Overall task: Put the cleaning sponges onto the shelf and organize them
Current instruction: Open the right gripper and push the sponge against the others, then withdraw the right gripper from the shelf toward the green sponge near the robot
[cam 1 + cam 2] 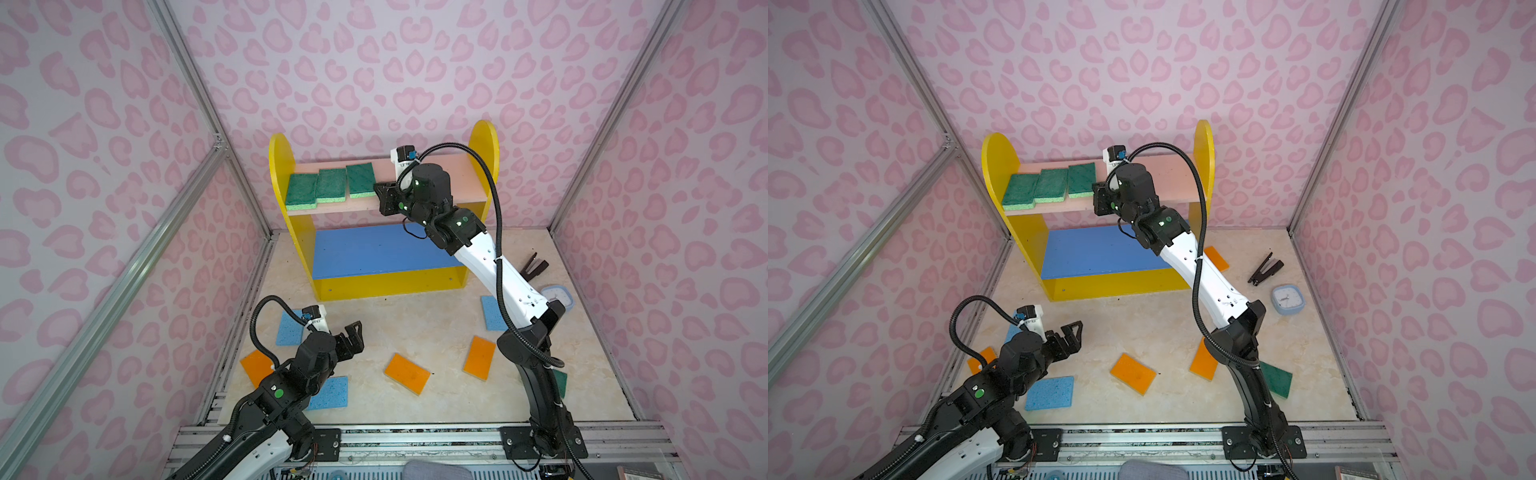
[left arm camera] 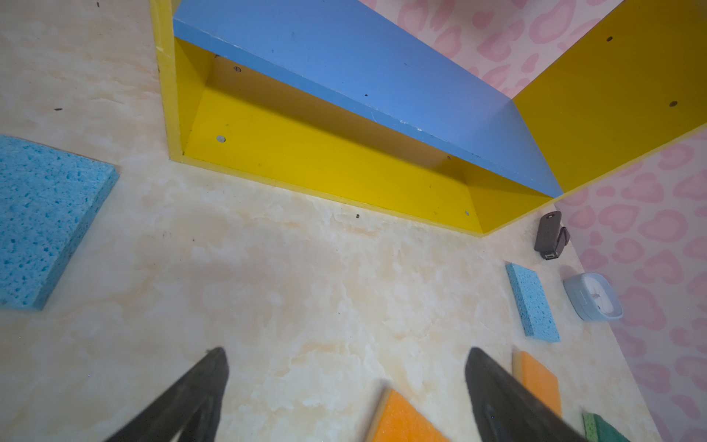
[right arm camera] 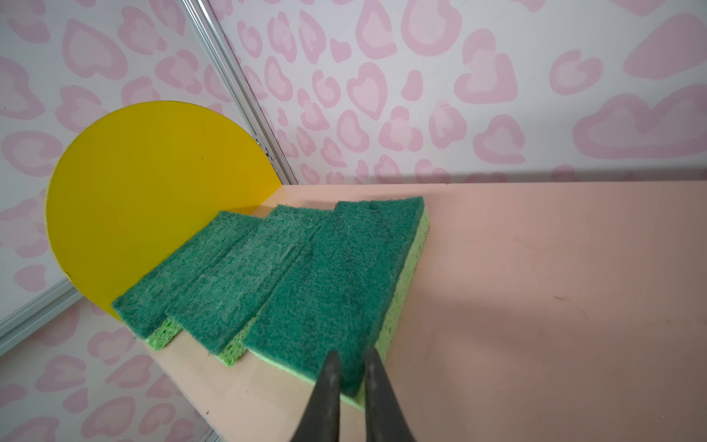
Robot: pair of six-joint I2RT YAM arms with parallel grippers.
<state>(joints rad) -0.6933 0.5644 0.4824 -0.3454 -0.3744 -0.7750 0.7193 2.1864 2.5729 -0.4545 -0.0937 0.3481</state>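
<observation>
Your right claw (image 3: 351, 354), fingers nearly pressed together, is pointing at the third coarse green sponge (image 3: 336, 283) lying flat on the shelf (image 1: 280, 174), on its smooth pink board (image 3: 535, 287); your left claw (image 2: 346, 350) is gaping wide.

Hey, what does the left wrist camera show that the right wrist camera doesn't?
Only the left wrist view: the open left end effector over the tabletop, two blue sponges, two orange sponges, the corner of a loose green sponge, the stapler, the clock and the blue middle board.
Only the right wrist view: three shelved green sponges in a row on the pink upper board, with the right end effector nearly closed at the nearest one's corner.
Both: the yellow shelf and the pink patterned wall.
</observation>
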